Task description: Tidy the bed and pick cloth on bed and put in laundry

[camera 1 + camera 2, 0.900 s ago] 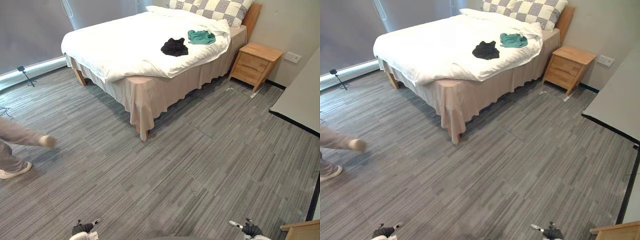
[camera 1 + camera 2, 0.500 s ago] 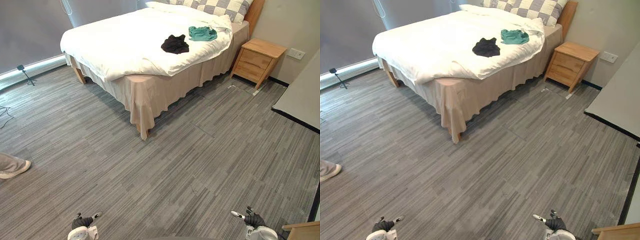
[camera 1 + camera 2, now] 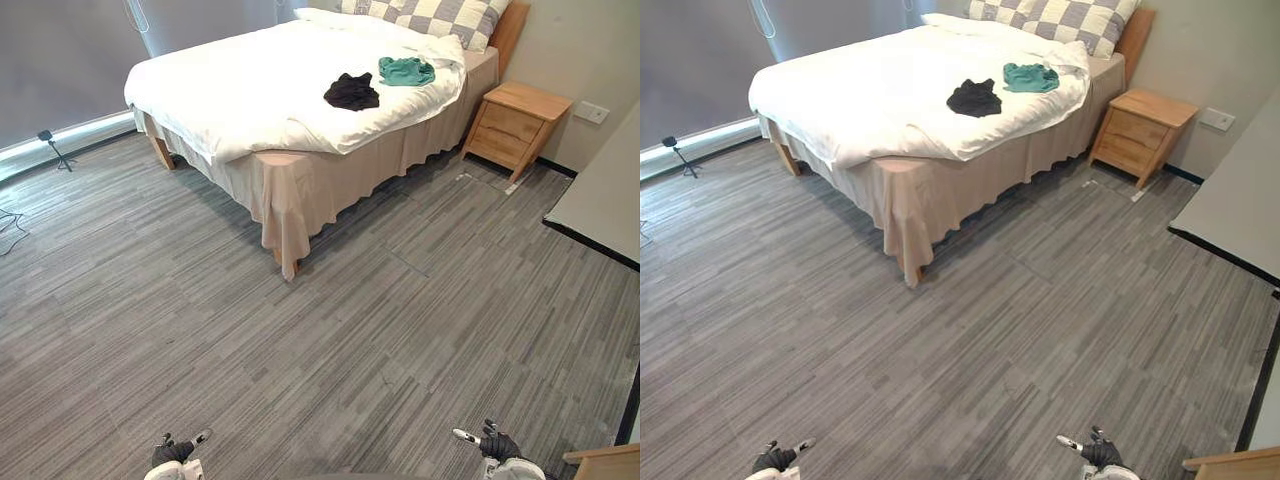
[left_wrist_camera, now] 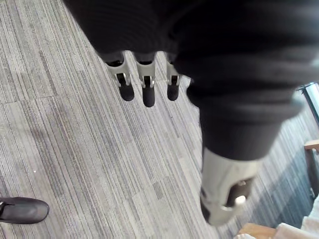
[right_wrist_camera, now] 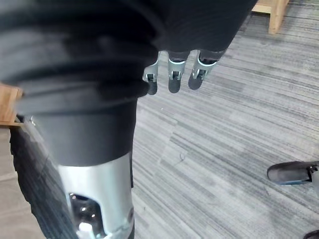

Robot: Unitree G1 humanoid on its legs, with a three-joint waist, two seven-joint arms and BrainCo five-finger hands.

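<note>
Moved: the person who strode along the left edge of the head views has gone from them. Both cloths lie where they lay, and both hands stay low at the near edge.
Black cloth (image 3: 351, 92): crumpled on the white duvet (image 3: 240, 90), on the half of the bed (image 3: 300, 185) towards the nightstand; no hand touches it.
Green cloth (image 3: 405, 71): bunched near the black cloth, closer to the checked pillow (image 3: 445, 15), a strip of white between the two.
Bed: well apart from the robot across the grey striped floor (image 3: 330, 330), with a beige skirt hanging to the floor round it.
Left hand (image 4: 148, 84): hanging over bare floor, fingers straight and side by side, nothing in them.
Right hand (image 5: 175, 74): likewise over the floor, fingers straight and relaxed, carrying nothing.
Nightstand (image 3: 515, 115): light wood, just beside the head of the bed, against the wall.
Tripod (image 3: 50, 148): small and black, on the floor by the far wall, left of the bed.
</note>
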